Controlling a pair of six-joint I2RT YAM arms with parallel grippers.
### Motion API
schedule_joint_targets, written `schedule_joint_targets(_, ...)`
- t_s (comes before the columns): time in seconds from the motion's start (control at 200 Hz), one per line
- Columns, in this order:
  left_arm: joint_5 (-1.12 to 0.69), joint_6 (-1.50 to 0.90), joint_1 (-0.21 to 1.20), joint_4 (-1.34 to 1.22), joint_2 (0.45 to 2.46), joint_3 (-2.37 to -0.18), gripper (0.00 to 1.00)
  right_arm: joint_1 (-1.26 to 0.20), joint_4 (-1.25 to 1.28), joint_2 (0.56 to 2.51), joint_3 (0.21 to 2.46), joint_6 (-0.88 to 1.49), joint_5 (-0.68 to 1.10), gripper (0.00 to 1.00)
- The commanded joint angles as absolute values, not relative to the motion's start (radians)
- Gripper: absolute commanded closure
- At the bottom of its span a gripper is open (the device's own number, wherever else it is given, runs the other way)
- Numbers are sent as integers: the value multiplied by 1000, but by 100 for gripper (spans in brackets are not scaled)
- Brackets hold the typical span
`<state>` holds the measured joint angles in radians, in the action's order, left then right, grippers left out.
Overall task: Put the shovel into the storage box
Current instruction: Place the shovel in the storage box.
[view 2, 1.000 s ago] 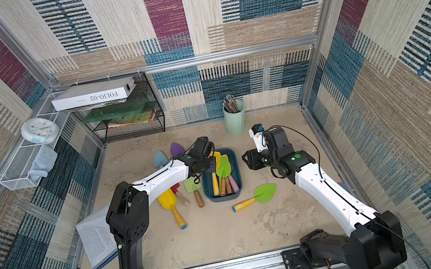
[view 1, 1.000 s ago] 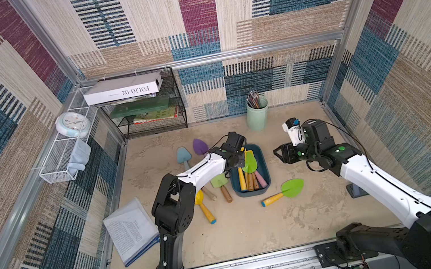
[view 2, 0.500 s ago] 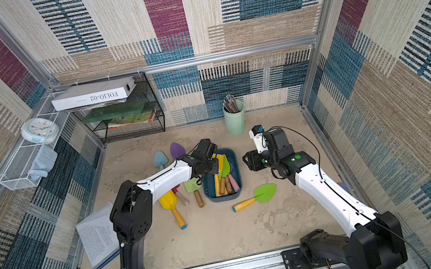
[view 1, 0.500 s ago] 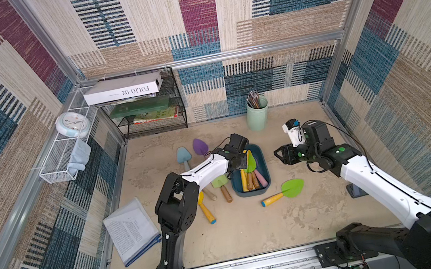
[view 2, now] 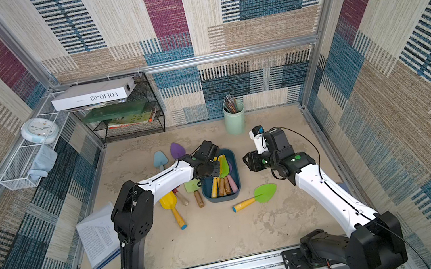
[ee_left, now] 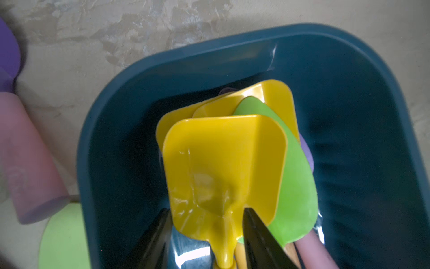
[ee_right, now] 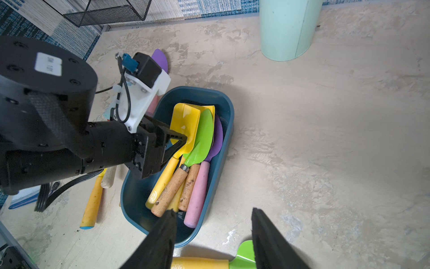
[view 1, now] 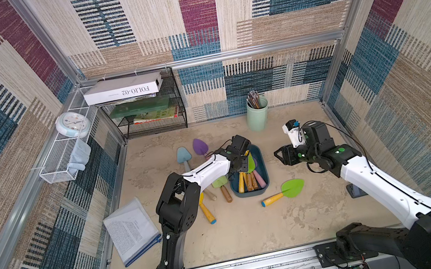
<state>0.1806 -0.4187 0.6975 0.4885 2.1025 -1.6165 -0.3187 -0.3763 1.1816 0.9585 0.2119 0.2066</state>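
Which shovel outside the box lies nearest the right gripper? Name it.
The green-bladed, yellow-handled shovel, alone on the storage box's right-arm side; the other loose shovels lie beyond the box.

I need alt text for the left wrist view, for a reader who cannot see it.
A yellow shovel lies in the dark teal storage box, its neck between the left gripper's open black jaws. Beneath it are a second yellow shovel and a green shovel.
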Motion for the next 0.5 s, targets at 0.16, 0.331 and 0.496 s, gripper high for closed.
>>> schedule_joint_targets(0.16,212,-418,710,578,2078,-1698,41,-318,-414,1174,971,189,174,44)
schedule_joint_targets(0.331,224,-417,718,615,2053,-1740,40,-316,-428,1154,964,214,138,44)
schedule_joint_targets(0.496,209,-419,723,617,1996,-1729,39,-315,-445,1129,921,284,89,44)
